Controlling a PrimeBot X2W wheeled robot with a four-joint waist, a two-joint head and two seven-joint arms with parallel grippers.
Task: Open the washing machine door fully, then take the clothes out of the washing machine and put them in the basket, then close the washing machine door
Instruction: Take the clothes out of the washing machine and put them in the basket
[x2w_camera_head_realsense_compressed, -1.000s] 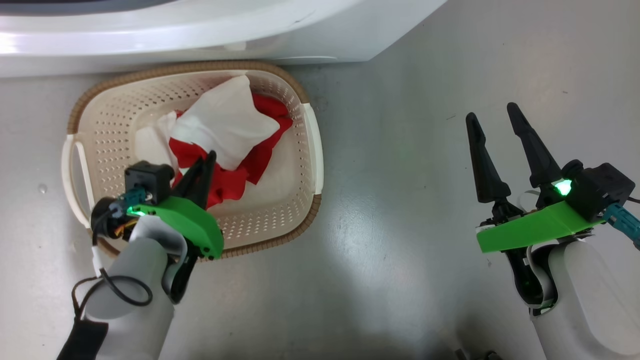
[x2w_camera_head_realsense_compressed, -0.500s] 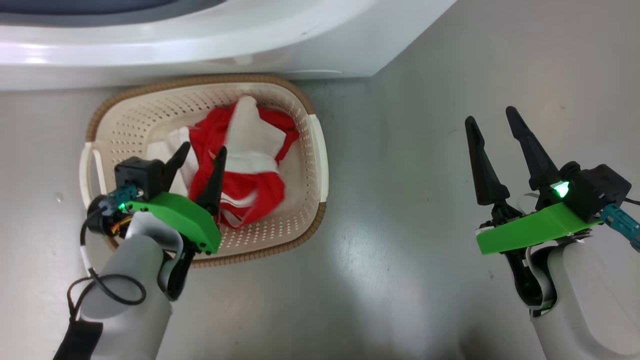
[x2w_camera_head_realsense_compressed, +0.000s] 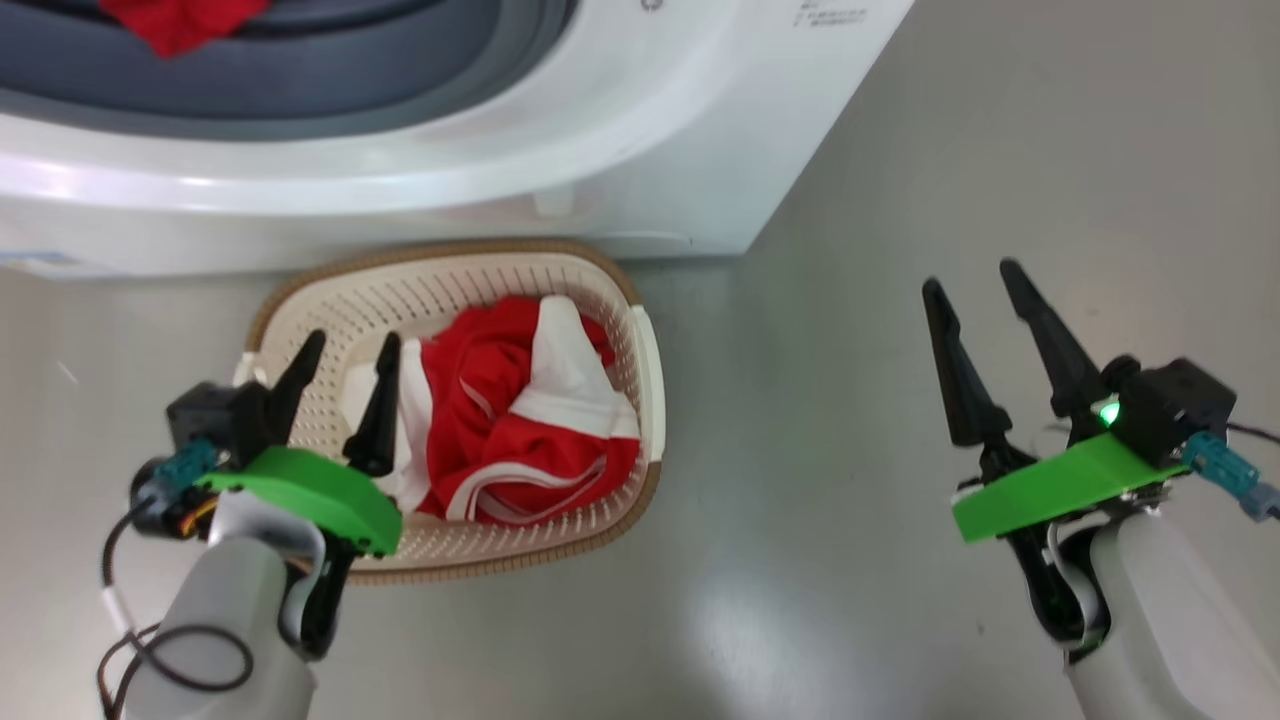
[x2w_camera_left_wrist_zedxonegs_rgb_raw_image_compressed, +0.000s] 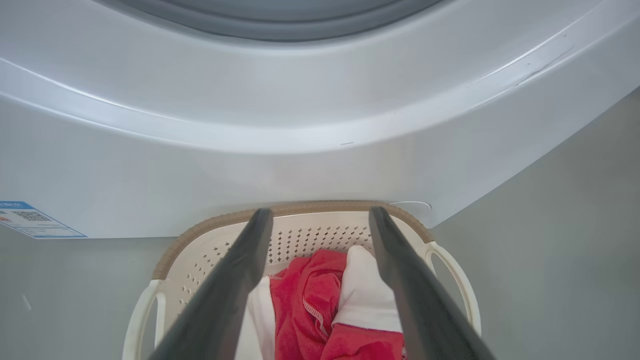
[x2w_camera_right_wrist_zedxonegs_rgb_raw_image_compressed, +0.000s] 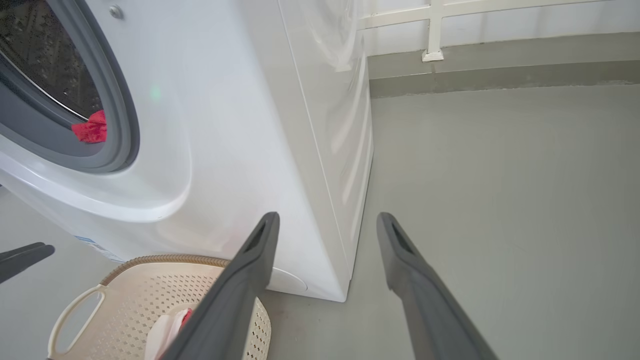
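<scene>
Since a second ago the left hand (x2w_camera_head_realsense_compressed: 350, 345) has let go. Its two fingers, then pinched together on red cloth low in the basket (x2w_camera_head_realsense_compressed: 450, 252), now stand spread and empty above the basket's near-left part. Head camera has also tilted up, so the basket's shift down the frame is a view change, not basket motion. Released clothes (x2w_camera_head_realsense_compressed: 520, 430) lie heaped in the basket, red with white panels, clear of both fingers. Left wrist view agrees: cloth lies below the spread fingers, no contact visible. Basket sits on the floor (x2w_camera_head_realsense_compressed: 850, 520) right against the foot of the washing machine (x2w_camera_head_realsense_compressed: 650, 130), presumably to keep the carry from drum to basket short. Right hand (x2w_camera_head_realsense_compressed: 971, 280) is open and empty, held over bare floor well apart from the basket; judged parked there to leave the left arm room. One more red garment (x2w_camera_head_realsense_compressed: 180, 20) rests on the grey rubber ring (x2w_camera_head_realsense_compressed: 400, 70) at the drum mouth, and the right wrist view shows the same piece. Judgement: unloading is not finished. Next should come a reach back to the opening for that piece, then closing the washing machine door. Possible snag: cloth catching on the ring's lip.
</scene>
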